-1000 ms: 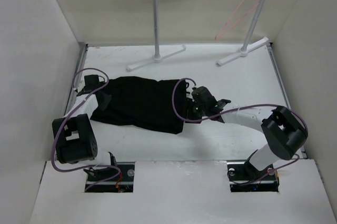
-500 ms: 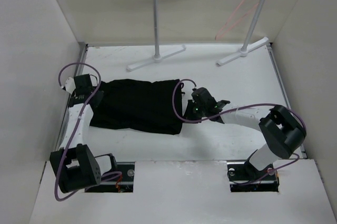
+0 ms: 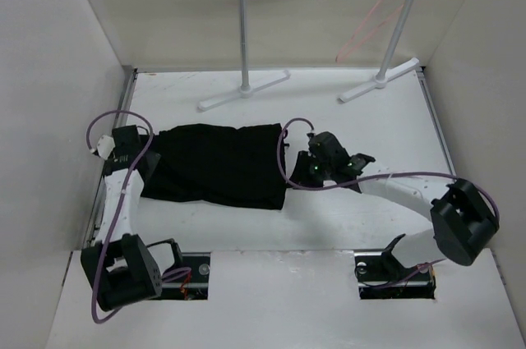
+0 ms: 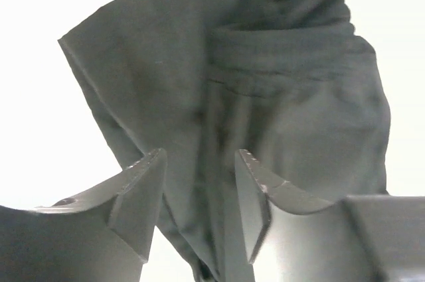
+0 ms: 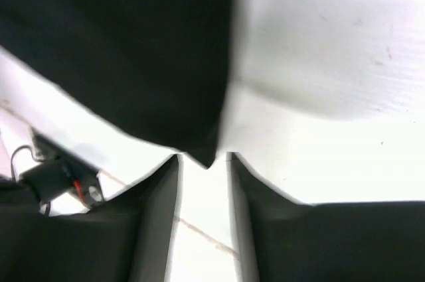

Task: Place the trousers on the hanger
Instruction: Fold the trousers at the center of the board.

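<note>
Still partly open, left fingers [image 4: 136, 196] and right fingers [image 5: 156, 202] are closing above the trousers [image 3: 218, 164], flattened mid-frame on the counter [image 3: 329, 218], ready for the hanger [image 3: 362, 39] upper right.

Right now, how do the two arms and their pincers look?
Both arms have white links and bulky black joint housings; a purple cable loops along the left arm and the right arm. The left pincer and right pincer have dark, wedge-shaped fingers.
</note>
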Action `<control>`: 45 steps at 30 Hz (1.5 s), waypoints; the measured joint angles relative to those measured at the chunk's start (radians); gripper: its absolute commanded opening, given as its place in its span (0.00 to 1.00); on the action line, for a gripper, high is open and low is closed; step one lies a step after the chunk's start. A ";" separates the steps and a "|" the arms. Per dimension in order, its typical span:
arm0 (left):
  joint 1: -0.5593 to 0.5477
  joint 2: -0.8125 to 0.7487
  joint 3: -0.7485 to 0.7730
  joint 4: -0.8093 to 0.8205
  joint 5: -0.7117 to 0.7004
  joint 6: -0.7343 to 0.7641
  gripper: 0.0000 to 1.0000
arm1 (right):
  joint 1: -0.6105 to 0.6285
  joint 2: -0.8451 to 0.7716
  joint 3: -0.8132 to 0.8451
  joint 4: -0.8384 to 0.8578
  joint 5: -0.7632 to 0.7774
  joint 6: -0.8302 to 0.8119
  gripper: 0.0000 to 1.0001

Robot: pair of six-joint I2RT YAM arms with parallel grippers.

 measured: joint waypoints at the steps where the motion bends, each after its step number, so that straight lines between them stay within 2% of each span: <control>1: -0.012 -0.021 0.015 -0.010 -0.005 -0.002 0.35 | 0.000 -0.011 0.015 -0.011 -0.002 -0.006 0.20; 3: -0.063 -0.057 0.057 -0.019 -0.024 -0.011 0.29 | 0.007 -0.011 0.060 -0.019 -0.002 -0.016 0.12; 6: -0.175 -0.064 0.098 -0.008 -0.045 -0.038 0.27 | 0.032 0.032 0.125 0.000 -0.012 -0.022 0.10; 9: -0.280 0.004 0.102 0.029 -0.046 -0.064 0.27 | 0.053 0.113 0.158 0.065 -0.035 -0.016 0.10; 12: -0.329 0.124 0.094 0.081 -0.040 -0.074 0.27 | 0.060 0.197 0.144 0.128 -0.054 0.010 0.10; 15: -0.314 0.207 0.047 0.124 -0.038 -0.079 0.27 | 0.060 0.238 0.077 0.180 -0.058 0.041 0.10; 19: -0.243 0.211 -0.051 0.142 -0.034 -0.081 0.28 | 0.051 0.239 -0.031 0.214 -0.058 0.077 0.10; 26: -0.188 0.080 -0.124 0.121 -0.011 -0.082 0.37 | 0.027 0.106 -0.076 0.180 -0.058 0.083 0.30; 28: -0.190 0.024 -0.121 0.114 -0.009 -0.082 0.37 | 0.018 0.069 -0.044 0.142 -0.056 0.071 0.28; 30: -0.202 -0.017 -0.108 0.097 -0.010 -0.083 0.37 | 0.007 0.069 0.018 0.119 -0.058 0.054 0.18; 32: -0.233 -0.033 -0.083 0.082 -0.015 -0.087 0.36 | -0.003 0.098 0.100 0.109 -0.066 0.037 0.12; 39: -0.485 0.020 0.019 0.084 -0.053 -0.134 0.34 | -0.049 0.360 0.424 0.142 -0.109 0.016 0.12; 42: -0.591 0.084 0.027 0.111 -0.065 -0.152 0.34 | -0.077 0.478 0.488 0.159 -0.108 0.021 0.12; 45: -0.630 0.127 0.005 0.134 -0.079 -0.160 0.35 | -0.111 0.552 0.492 0.153 -0.095 0.031 0.12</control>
